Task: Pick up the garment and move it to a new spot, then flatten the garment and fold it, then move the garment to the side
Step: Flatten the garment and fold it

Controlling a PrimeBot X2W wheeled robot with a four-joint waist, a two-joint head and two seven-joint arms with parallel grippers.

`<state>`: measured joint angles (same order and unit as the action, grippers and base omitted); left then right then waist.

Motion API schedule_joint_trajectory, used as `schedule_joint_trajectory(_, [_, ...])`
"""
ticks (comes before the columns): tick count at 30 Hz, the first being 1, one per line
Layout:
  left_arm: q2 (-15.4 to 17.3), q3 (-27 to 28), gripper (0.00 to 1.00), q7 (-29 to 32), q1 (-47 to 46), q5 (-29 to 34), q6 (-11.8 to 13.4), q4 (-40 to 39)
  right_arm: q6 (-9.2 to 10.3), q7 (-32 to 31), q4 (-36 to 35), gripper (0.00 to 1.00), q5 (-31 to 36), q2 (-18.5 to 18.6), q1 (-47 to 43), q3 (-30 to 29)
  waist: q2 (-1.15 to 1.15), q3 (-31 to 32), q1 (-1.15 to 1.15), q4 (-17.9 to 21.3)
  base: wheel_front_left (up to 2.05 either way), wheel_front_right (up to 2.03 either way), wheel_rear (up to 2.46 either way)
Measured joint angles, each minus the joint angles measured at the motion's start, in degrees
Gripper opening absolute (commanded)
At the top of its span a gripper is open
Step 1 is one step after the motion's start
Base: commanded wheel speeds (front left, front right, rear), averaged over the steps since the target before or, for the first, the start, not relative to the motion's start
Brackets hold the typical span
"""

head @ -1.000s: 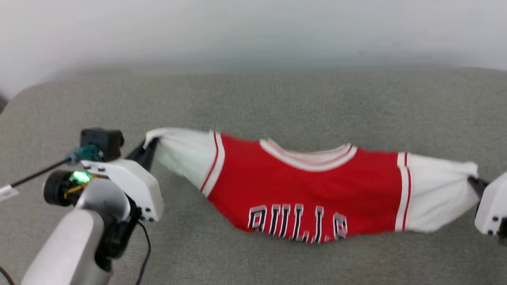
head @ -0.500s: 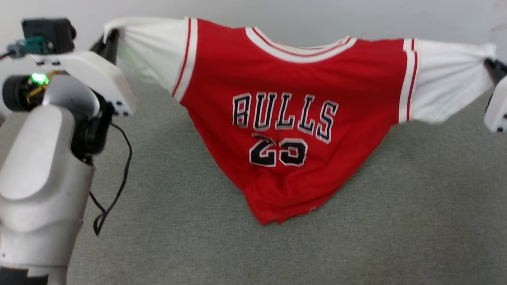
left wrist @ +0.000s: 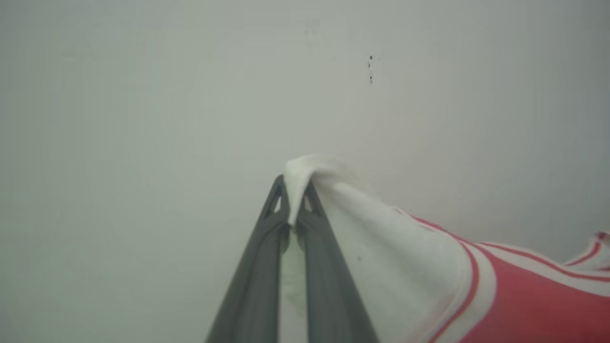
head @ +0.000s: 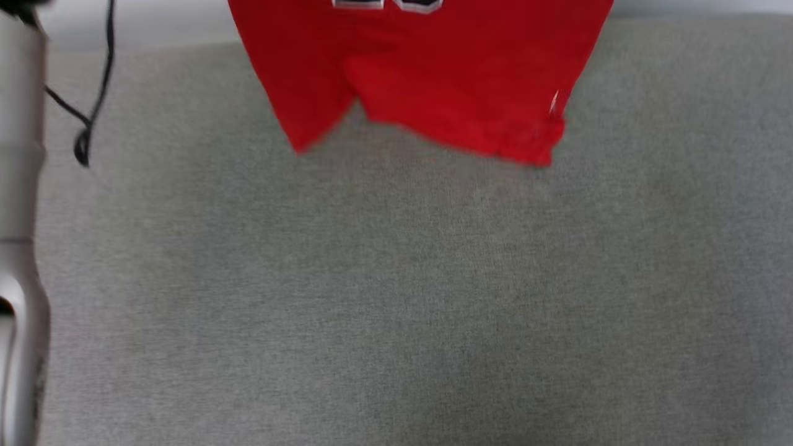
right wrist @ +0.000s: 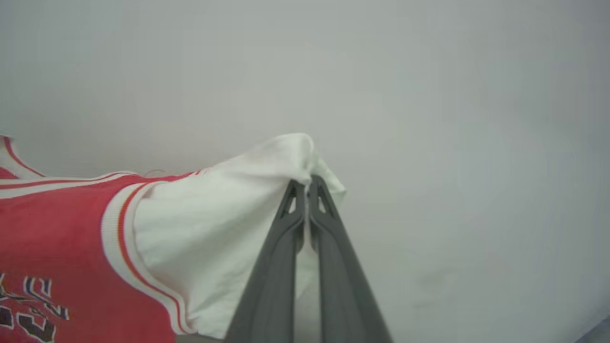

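Garment [head: 421, 80] hangs between left gripper [left wrist: 295, 190] and right gripper [right wrist: 307, 188], each pinching white sleeve.

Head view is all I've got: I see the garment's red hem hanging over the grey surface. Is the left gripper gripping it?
Observer: Yes. The left gripper is shut on the tip of one white sleeve of the garment.
Operator: And the right gripper?
Observer: The right gripper is shut on the tip of the other white sleeve.
Operator: What lies beyond the fingers?
Observer: A plain pale wall lies beyond both grippers in their wrist views.
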<state>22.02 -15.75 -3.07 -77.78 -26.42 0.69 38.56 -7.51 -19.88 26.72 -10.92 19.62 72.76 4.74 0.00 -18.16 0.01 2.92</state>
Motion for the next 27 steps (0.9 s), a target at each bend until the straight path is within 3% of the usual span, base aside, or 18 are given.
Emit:
schedule_joint_trajectory(7, [0.31, -0.89, 0.00, -6.11, -12.27, 2.54, -1.51, 4.08, 0.00, 7.99, 4.45, 0.00, 2.50, -0.31, 12.80, 2.24, 0.00, -6.22, 0.00, 1.17, 0.00, 0.00, 0.00])
schedule_joint_trajectory(13, [0.22, -1.69, 0.00, -7.76, -19.75, 3.56, -2.30, 6.60, 0.00, 12.78, 7.75, 0.00, 2.79, -0.43, 20.48, 5.05, 0.00, -11.71, 0.01, 1.84, 0.00, 0.00, 0.00])
schedule_joint_trajectory(27, [-2.10, -1.88, 0.00, -9.57, -20.02, 0.55, -5.25, 15.10, 0.00, 18.85, 17.83, 0.00, 0.43, -3.68, 23.57, 11.80, 0.00, -19.71, 0.01, 1.69, 0.00, 0.00, 0.00])
